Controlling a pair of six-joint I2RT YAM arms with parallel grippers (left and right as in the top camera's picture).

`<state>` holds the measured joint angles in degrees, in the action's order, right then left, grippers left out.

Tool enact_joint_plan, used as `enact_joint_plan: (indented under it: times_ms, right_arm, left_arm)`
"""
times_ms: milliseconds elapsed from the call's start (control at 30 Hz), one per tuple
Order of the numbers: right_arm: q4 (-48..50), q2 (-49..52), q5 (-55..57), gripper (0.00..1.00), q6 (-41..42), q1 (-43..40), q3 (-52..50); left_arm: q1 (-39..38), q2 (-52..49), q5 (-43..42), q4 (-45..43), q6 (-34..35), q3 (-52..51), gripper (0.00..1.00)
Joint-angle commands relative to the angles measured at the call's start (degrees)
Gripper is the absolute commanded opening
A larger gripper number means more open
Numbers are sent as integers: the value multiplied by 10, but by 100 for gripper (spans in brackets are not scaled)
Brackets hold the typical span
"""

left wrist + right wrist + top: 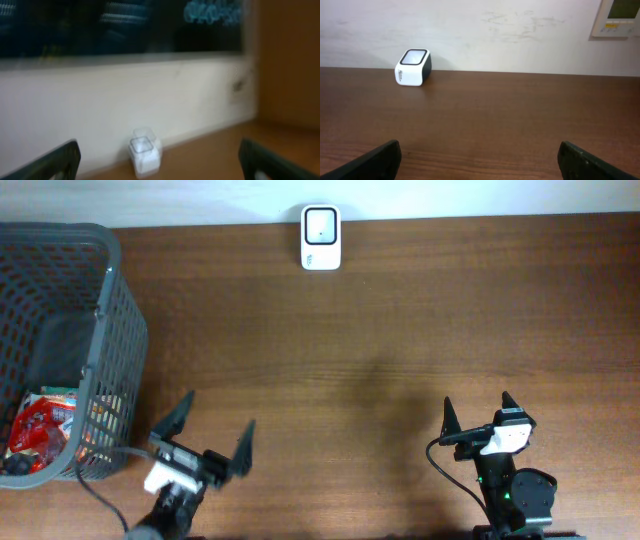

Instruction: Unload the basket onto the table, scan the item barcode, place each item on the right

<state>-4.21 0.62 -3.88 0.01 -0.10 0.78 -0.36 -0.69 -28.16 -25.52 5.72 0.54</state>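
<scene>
I am risking a bad pick at the far left. The red packet [40, 430] is lying low inside the grey basket [110, 330], so a finger of my left gripper [220, 410] could be catching the mesh wall or tipping the basket on the way in. That gripper is sitting just beside the basket with its jaws spread wide and holding nothing. A crinkly packet could also be slipping or folding in a pinch and hiding its code. Further right, the white scanner [321, 238] is standing at the table's [400, 330] far edge, well apart from the basket, so a carried packet could be dropping on the long crossing. My right gripper [477, 402] is waiting at the near right, jaws likewise apart and empty.

The packet seems to be lying flat, its long axis running roughly left to right. The mesh is hiding part of it, and I am not seeing a barcode. The scanner's window is facing up and toward me.
</scene>
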Motion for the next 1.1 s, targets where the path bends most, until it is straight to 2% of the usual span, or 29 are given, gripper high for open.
enact_joint_plan:
  times_ms: [0, 33, 67, 100, 133, 167, 200, 267, 333, 367, 400, 467, 567, 633, 733, 800, 900, 967, 1067]
  right_arm:
    - [-1, -4, 5, 98, 4, 4, -5]
    - [-1, -4, 5, 98, 4, 4, -5]
    - [-1, -4, 5, 98, 4, 4, -5]
    - [-1, -4, 5, 98, 4, 4, -5]
    - [-1, -4, 5, 98, 4, 4, -5]
    - [-1, -4, 5, 98, 4, 4, -5]
    - [-1, -4, 5, 98, 4, 4, -5]
    - [-1, -4, 5, 98, 4, 4, -5]
    - [-1, -4, 5, 98, 4, 4, -5]
    - [-1, -4, 5, 98, 4, 4, -5]
    - [-1, -4, 5, 98, 4, 4, -5]
    - [-1, -4, 5, 98, 4, 4, -5]
    - [-1, -4, 5, 98, 4, 4, -5]
    - [-1, -4, 5, 98, 4, 4, -5]
    - [-1, -4, 5, 98, 4, 4, -5]
    - [-1, -4, 5, 98, 4, 4, -5]
    - [-1, -4, 5, 98, 4, 4, -5]
    - [-1, -4, 5, 98, 4, 4, -5]
    - [-1, -4, 5, 98, 4, 4, -5]
  left_arm:
    - [-1, 3, -117, -125, 11, 34, 99]
    - [-1, 2, -107, -76, 11, 73, 99]
    - [-1, -25, -64, 93, 6, 177, 99]
    - [-1, -58, -65, 171, -31, 246, 99]
    - [-1, -137, -65, 298, -101, 373, 99]
    - [-1, -189, -68, 370, -132, 447, 99]
    - [-1, -243, -101, 430, -135, 523, 99]
    - [-1, -302, -153, 433, -136, 578, 99]
    - [0, -359, -79, 447, -108, 622, 99]
    - [0, -414, -44, 521, -101, 682, 99]
    - [0, -519, -37, 646, -101, 783, 99]
    - [0, -632, -41, 762, -105, 878, 99]
    - [0, -726, -64, 807, -104, 922, 99]
    - [9, -736, 9, 807, -62, 925, 99]
    - [79, -737, 132, 822, -33, 1002, 99]
    - [129, -749, 169, 843, -31, 1067, 99]
    - [177, -826, 171, 938, -46, 1152, 99]
    - [177, -857, 183, 950, -53, 1158, 99]
    - [177, -896, 276, 930, -53, 1158, 99]
